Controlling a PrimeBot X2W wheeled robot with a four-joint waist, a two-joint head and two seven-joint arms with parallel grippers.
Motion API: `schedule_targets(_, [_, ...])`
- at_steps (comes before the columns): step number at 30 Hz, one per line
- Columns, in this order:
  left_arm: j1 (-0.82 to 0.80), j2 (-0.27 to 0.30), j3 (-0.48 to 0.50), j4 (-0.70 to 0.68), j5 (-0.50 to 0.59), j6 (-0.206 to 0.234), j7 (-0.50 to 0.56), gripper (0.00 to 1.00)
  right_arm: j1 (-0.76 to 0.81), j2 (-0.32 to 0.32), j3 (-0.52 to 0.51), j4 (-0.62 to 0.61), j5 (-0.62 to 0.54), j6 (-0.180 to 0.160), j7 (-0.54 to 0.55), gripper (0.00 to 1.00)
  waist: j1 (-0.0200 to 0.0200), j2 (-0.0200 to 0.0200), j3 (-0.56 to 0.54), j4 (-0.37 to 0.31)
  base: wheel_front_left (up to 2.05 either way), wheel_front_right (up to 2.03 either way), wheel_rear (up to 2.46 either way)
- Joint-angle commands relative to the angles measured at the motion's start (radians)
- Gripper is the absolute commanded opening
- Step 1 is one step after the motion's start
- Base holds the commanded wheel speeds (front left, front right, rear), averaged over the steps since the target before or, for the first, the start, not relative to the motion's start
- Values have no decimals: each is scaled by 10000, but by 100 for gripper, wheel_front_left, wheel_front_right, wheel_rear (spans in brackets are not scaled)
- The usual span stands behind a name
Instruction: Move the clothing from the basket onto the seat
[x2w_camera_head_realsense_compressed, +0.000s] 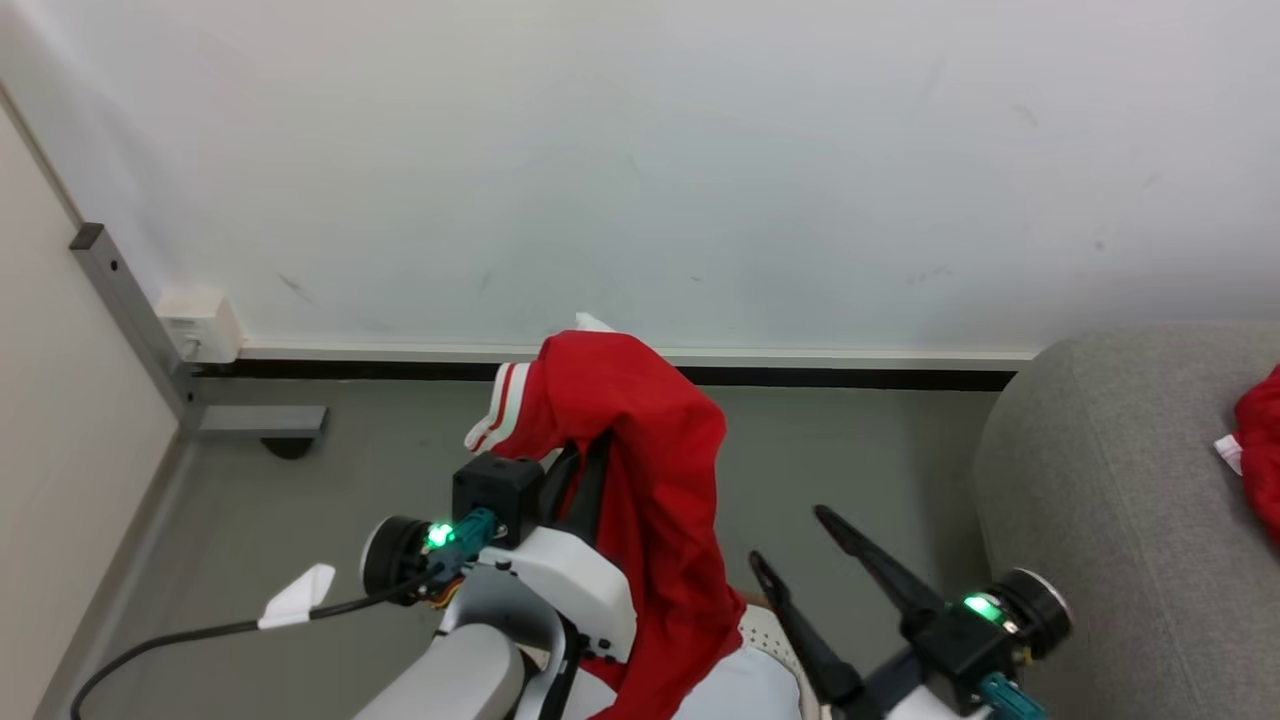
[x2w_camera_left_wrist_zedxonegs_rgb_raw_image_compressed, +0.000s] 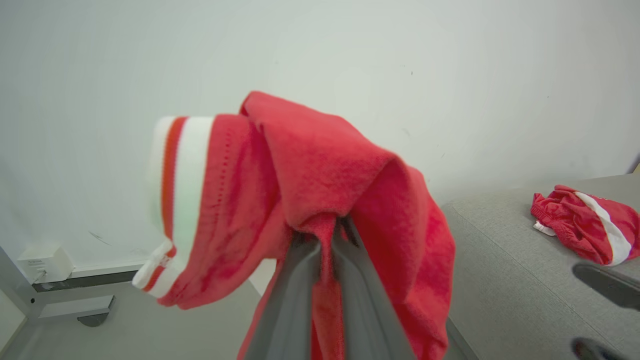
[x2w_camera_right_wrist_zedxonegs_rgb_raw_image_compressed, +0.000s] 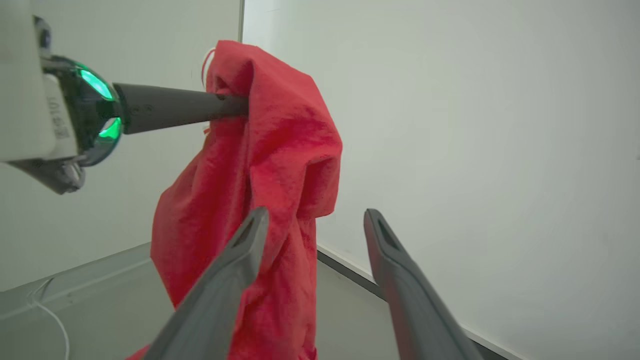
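Note:
The clothing, a bright red garment with a white-striped band, hangs in the air from my left gripper, which is shut on it. In the left wrist view the fingers pinch red cloth between them. My right gripper stands open with nothing in it, to the right of the hanging garment; its fingers are clear of the cloth. A bit of the perforated basket peeks out at the bottom. The grey seat is at the right.
A second red garment lies on the sofa. A white wall with a dark baseboard runs behind. A grey metal post, a white socket box and a black cable are on the left of the grey floor.

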Motion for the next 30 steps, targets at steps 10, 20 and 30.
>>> schedule_targets(10, [-281, -334, -471, -323, 204, -136, 135, 0, -1966, 532, 1327, 2331, 562, -26, 9, 100, 0, -1, -26, 431, 0, 0, 0])
schedule_targets(20, [-353, -707, -966, -437, 167, -400, 239, 0, -2940, 663, 1865, 3345, 1994, -26, 7, 2, 0, -1, -49, 748, 0, 0, 0])
schedule_targets(30, [-164, -607, -775, -240, 70, -161, -86, 63, -2839, 664, 931, 2705, 2347, -27, 6, 0, 0, -1, 133, 304, 0, 0, 0])
